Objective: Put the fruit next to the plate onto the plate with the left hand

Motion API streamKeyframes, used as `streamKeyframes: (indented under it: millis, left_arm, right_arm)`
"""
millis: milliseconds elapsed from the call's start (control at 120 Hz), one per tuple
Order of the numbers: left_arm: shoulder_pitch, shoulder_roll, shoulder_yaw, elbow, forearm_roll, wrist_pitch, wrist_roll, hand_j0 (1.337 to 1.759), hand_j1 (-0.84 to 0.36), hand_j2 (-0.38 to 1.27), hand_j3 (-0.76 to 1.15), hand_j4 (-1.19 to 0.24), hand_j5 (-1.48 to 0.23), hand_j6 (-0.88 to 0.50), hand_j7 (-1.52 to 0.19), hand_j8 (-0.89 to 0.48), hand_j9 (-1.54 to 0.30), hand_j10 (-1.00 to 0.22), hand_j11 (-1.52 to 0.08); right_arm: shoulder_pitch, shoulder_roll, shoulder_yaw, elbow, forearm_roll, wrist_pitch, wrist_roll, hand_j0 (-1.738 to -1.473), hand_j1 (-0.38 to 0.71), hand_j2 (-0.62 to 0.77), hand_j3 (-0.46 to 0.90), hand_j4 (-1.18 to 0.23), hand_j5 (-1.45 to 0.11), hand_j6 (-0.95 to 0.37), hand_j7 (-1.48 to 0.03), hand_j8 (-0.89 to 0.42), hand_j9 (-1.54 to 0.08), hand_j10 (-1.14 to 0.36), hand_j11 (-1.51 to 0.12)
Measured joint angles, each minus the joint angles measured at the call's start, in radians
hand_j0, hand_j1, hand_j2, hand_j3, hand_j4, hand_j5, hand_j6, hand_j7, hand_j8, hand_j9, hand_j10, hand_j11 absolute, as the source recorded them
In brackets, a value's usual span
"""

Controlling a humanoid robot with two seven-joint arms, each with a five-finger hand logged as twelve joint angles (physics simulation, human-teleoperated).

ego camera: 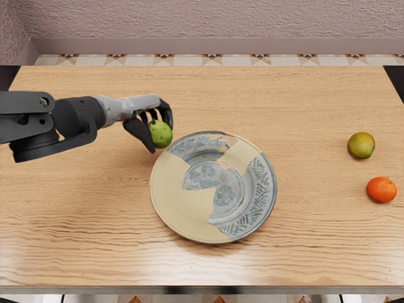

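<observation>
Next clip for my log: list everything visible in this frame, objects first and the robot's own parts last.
plate: one, beige with a grey-blue pattern, middle of the table
green fruit: one, light green, held by the left hand at the plate's upper-left rim; I cannot tell whether it is lifted
greenish-yellow fruit: one, green turning yellow, on the table at far right, apart from the plate
orange fruit: one, orange, at far right, nearer the camera than the greenish-yellow fruit
table: one, light wood, fills most of the view
left hand: one, dark fingers curled around the green fruit; its grey and black arm comes in from the left edge
right hand: not in view
</observation>
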Motion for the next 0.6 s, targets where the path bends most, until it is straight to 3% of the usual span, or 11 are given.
streamKeyframes:
  millis: [367,600]
  left_arm:
    - [-0.013,-0.148,-0.034,-0.023,-0.009,-0.094,0.004,1.649,-0.40,0.57,0.00,-0.50,-1.09,-0.34,-1.03,-0.47,-1.01,-0.73,-1.01]
    - [-0.018,-0.189,-0.036,-0.026,-0.009,-0.099,0.011,1.651,-0.28,0.37,0.00,-0.58,-1.04,-0.42,-1.00,-0.53,-0.98,-0.72,-0.98]
  right_arm:
    - [0.000,0.000,0.000,0.000,0.000,0.000,0.000,-1.658,-0.31,-0.01,0.00,-0.03,-0.04,-0.03,-0.04,-0.03,-0.04,-0.03,-0.04]
    - [0.000,0.000,0.000,0.000,0.000,0.000,0.000,-1.658,-0.31,-0.01,0.00,-0.03,-0.04,-0.03,-0.04,-0.03,-0.04,-0.03,-0.04]
